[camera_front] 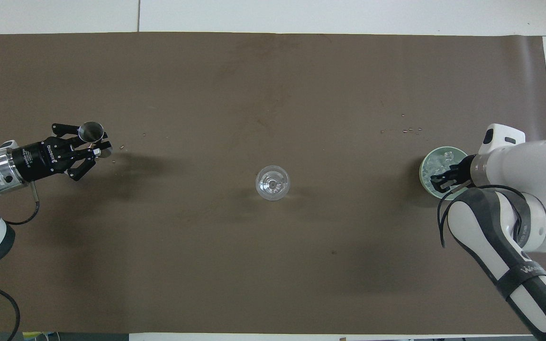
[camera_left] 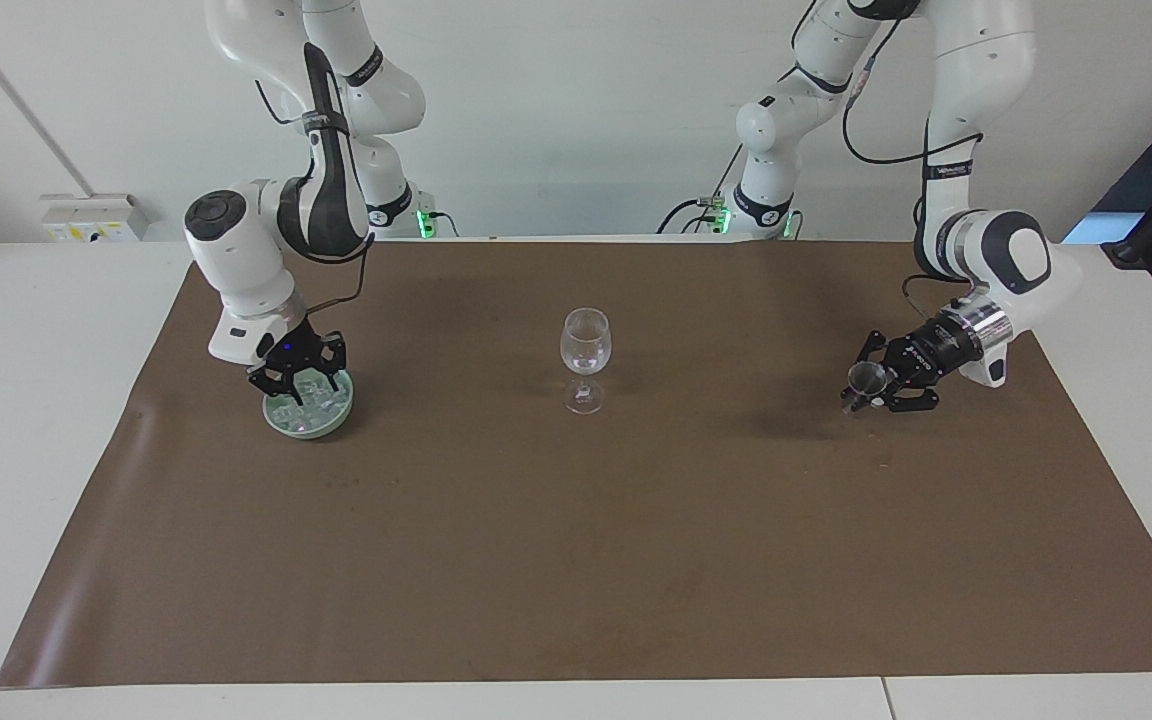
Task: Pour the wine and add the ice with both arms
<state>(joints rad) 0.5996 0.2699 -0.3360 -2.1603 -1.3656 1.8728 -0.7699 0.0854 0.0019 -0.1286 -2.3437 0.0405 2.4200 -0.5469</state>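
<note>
A clear stemmed glass point(camera_left: 586, 345) point(camera_front: 272, 183) stands upright at the middle of the brown mat. Toward the left arm's end, my left gripper point(camera_left: 876, 385) point(camera_front: 97, 146) is shut on a small metal cup point(camera_left: 866, 378) point(camera_front: 91, 131), held low over the mat. Toward the right arm's end sits a pale green bowl point(camera_left: 281, 420) point(camera_front: 423, 171) with several cubes of ice point(camera_left: 311, 402) point(camera_front: 440, 162). My right gripper point(camera_left: 298, 382) point(camera_front: 441, 182) hangs down into the bowl among the ice. Wine is out of view.
Tiny loose bits lie on the mat point(camera_left: 576, 560) farther from the robots than the bowl point(camera_front: 410, 129), and beside the metal cup point(camera_front: 121, 147). White tabletop point(camera_left: 36, 400) borders the mat on all sides.
</note>
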